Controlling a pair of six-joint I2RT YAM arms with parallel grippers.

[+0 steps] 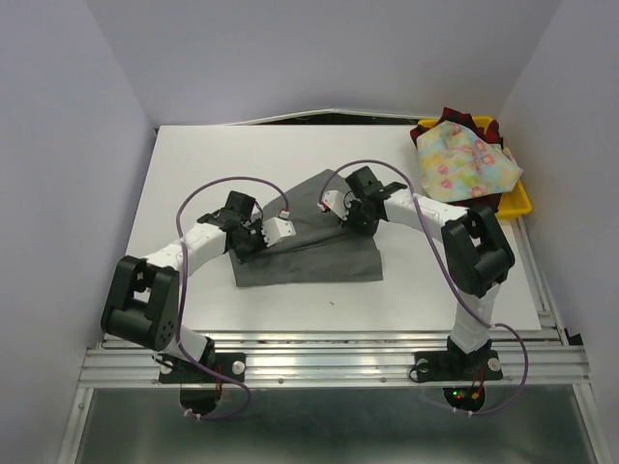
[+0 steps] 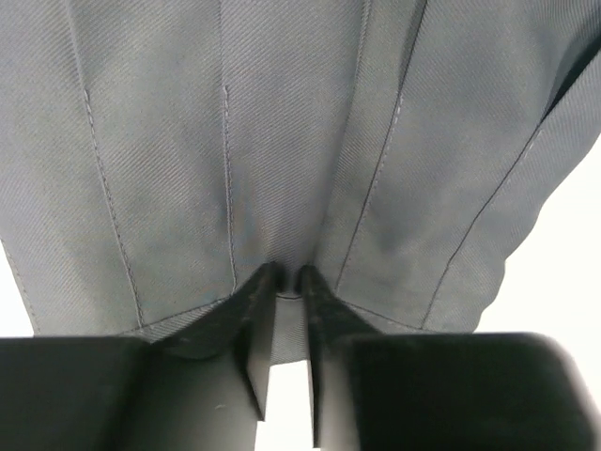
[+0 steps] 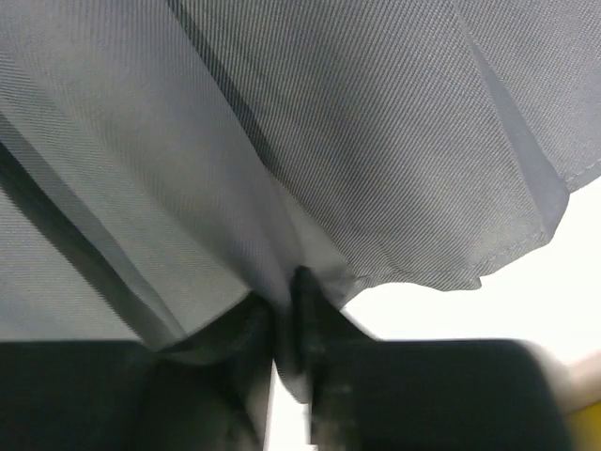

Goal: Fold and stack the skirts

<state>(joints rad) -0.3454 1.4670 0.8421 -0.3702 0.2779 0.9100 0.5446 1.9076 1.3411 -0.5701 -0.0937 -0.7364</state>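
Left wrist: grey pleated skirt (image 2: 282,141) waistband is pinched in the nearly closed left claw (image 2: 286,274); a fold is clamped likewise by the right claw (image 3: 285,291).

**What lies where**

The pleated skirt (image 1: 309,246) lies mid-table (image 1: 242,155) between the two hands. Its left edge is pinched in the left hand (image 2: 286,279), and its far right part is pinched in the right hand (image 3: 285,291). To the right of the right hand and beyond it, at the table's far corner, sits the tray (image 1: 519,201) — in it the floral skirt (image 1: 464,164) lies on top of the plaid skirt (image 1: 455,120), well apart from the pleated one.
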